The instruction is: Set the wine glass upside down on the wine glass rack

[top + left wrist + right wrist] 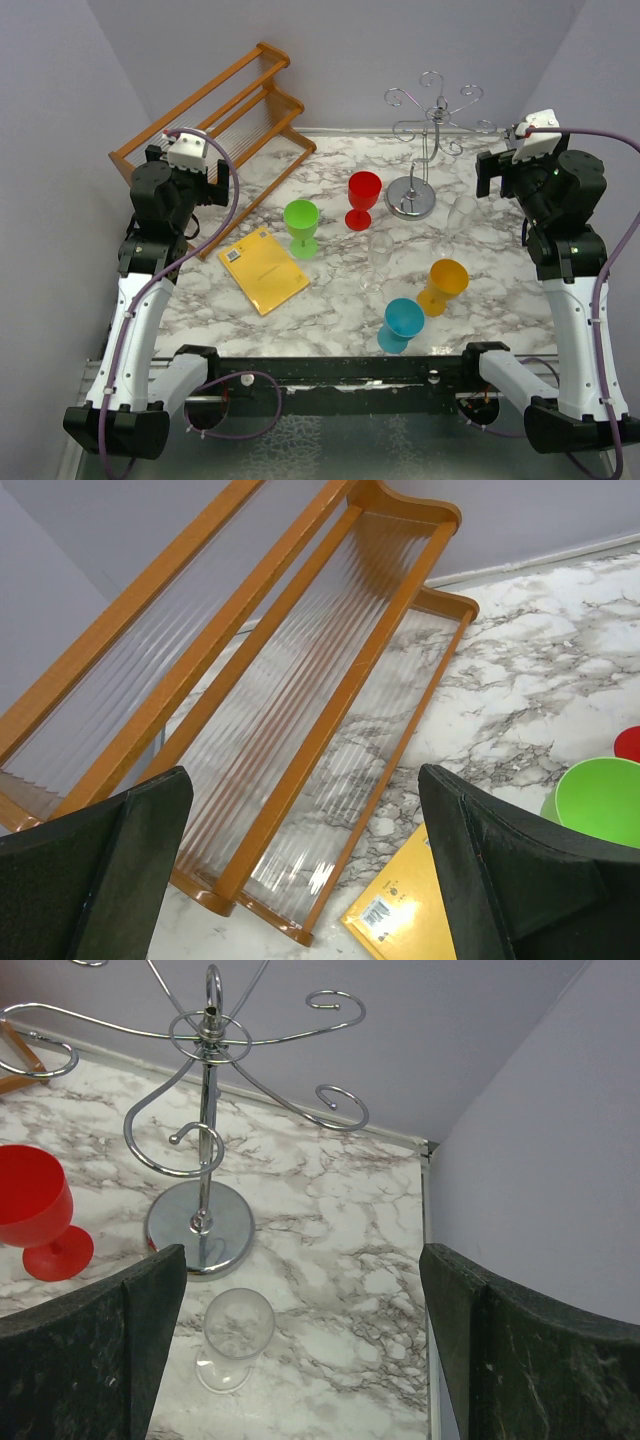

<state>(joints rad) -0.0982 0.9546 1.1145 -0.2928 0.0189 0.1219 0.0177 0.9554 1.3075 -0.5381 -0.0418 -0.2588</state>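
Marble table (330, 320) takes up most of the top view. Slatted wooden rack (225, 115) is at far left, lying diagonally against the wall.

Left arm (140, 300) is raised at the left edge. Left gripper (305, 795) hangs over the near end of the wooden rack. Fingers (110, 870) spread wide, nothing between them.

Right arm (570, 300) is raised at the right edge. Right gripper (305, 1265) is up over the far right corner, pointing nearly level toward the wine glass rack. Fingers (520, 1350) also spread wide, gap empty.

Wine glass rack (432, 150) stands far centre-right. Round shiny base flat on the marble, pole upright, scroll arms bare. No glass is hanging on it.

Yellow envelope (264, 268) lies flat at near left, with a corner showing in the left wrist view.

Clear wine glass (237, 1335) stands upright, bowl up, just beside the rack base on the near-right side. It touches neither the base nor the gripper. In the top view it is faint (463, 212).

A second clear piece, a tall flute (378, 258), stands mid-table.

Coloured goblets:
- Red (363, 198), just left of the rack base.
- Green (301, 226), near the envelope.
- Orange (445, 283), near right.
- Teal (401, 323), just beside the orange one at the near edge.
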